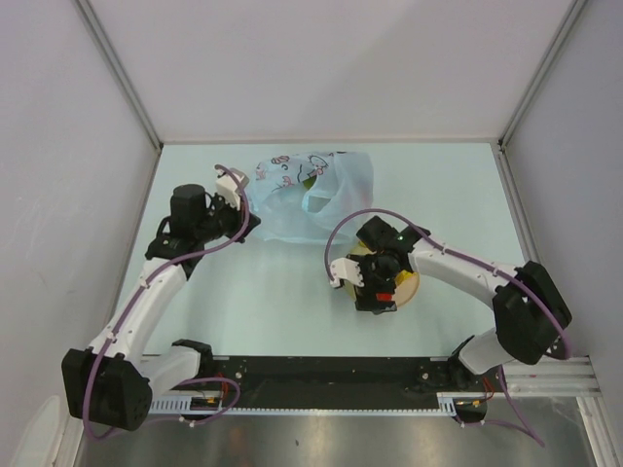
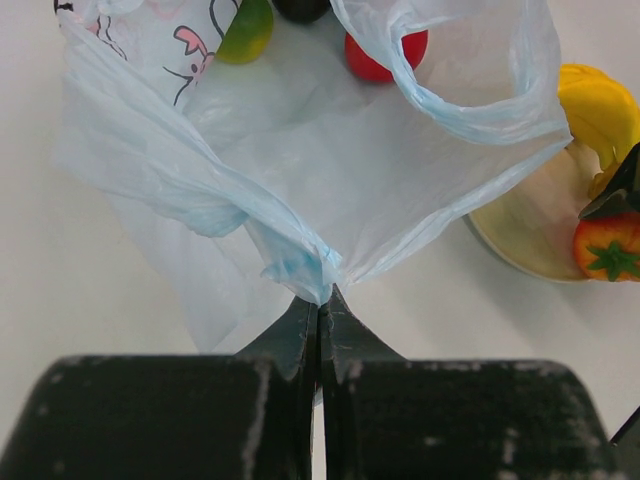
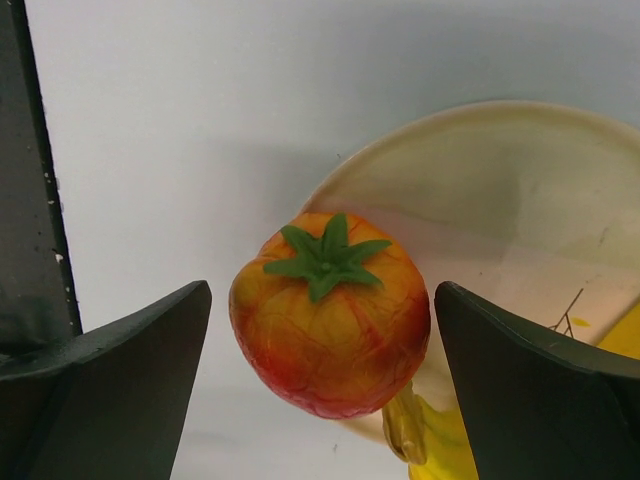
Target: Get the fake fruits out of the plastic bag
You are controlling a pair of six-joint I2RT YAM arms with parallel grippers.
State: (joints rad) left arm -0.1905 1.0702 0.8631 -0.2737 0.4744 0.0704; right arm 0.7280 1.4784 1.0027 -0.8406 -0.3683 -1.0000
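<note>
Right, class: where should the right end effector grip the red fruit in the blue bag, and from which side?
Probably across the round middle of the red fruit, from above through the open mouth of the plastic bag, on the plate side. Smooth and round, any opposite sides suit; a handle loop partly covers it, and the left end effector pinches the bag's left edge.

A robotics lab test cell is suggested — a pale tabletop (image 1: 273, 311) is enclosed by plain grey panels (image 1: 331, 58) framed in metal posts (image 1: 122, 78), and a cabled left arm (image 1: 146, 302) and right arm (image 1: 458, 268) are bolted along a black rail (image 1: 321, 375).
</note>
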